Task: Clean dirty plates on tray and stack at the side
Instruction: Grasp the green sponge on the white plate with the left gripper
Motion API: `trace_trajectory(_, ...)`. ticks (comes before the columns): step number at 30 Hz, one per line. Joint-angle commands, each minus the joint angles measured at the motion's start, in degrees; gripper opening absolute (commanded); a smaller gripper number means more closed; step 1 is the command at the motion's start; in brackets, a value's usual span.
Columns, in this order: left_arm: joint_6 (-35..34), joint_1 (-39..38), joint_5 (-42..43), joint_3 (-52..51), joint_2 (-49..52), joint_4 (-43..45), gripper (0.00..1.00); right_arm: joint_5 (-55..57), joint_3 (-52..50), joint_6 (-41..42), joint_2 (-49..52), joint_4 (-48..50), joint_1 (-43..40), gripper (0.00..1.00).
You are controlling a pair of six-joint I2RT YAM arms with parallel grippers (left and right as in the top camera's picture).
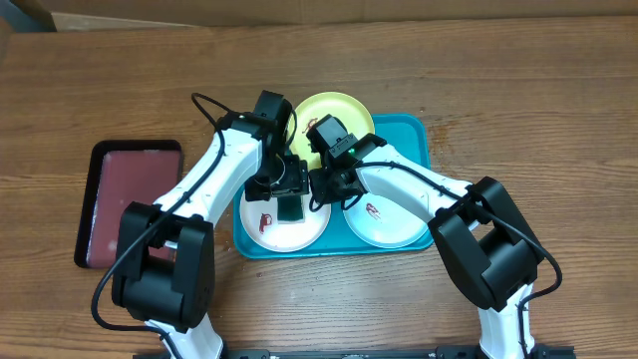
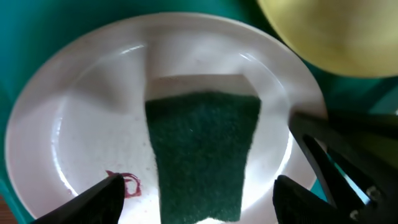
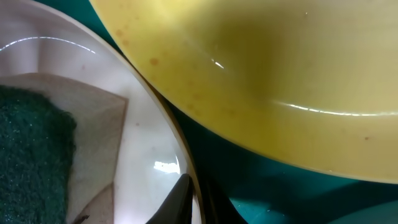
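Scrubbing step on the round white plastic plate (image 2: 81, 112), lying in the large turquoise plastic tray (image 1: 414, 135). My left gripper (image 2: 196, 202) straddles the dark green rectangular sponge (image 2: 202, 143), spread wide and not touching it. I'd close, then scrub toward the red smear (image 2: 127, 185). Right gripper (image 1: 324, 186): grip unclear.

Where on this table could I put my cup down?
The widest bare table is right of the turquoise tray, and beyond both trays. A narrow strip between maroon tray and turquoise tray lies under the left arm. The turquoise tray is crowded: yellow-green plate, white plate, mint plate, sponge, right arm overhead.
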Motion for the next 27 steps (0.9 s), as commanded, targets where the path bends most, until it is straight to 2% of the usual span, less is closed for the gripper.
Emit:
trace_trajectory(1, -2.2, 1.5, 0.1, -0.2, 1.3, 0.3, 0.76, 0.9, -1.1, 0.2, 0.1, -0.6, 0.3, 0.09)
trace_trajectory(17, 0.4, 1.8, 4.8, -3.8, 1.3, 4.0, 0.73, 0.9, -1.1, 0.2, 0.1, -0.4, 0.3, 0.09)
trace_trajectory(27, 0.7, 0.8, 3.5, -3.9, 1.4, 5.0, 0.7, 0.9, -1.1, 0.2, 0.1, -0.1, 0.3, 0.09)
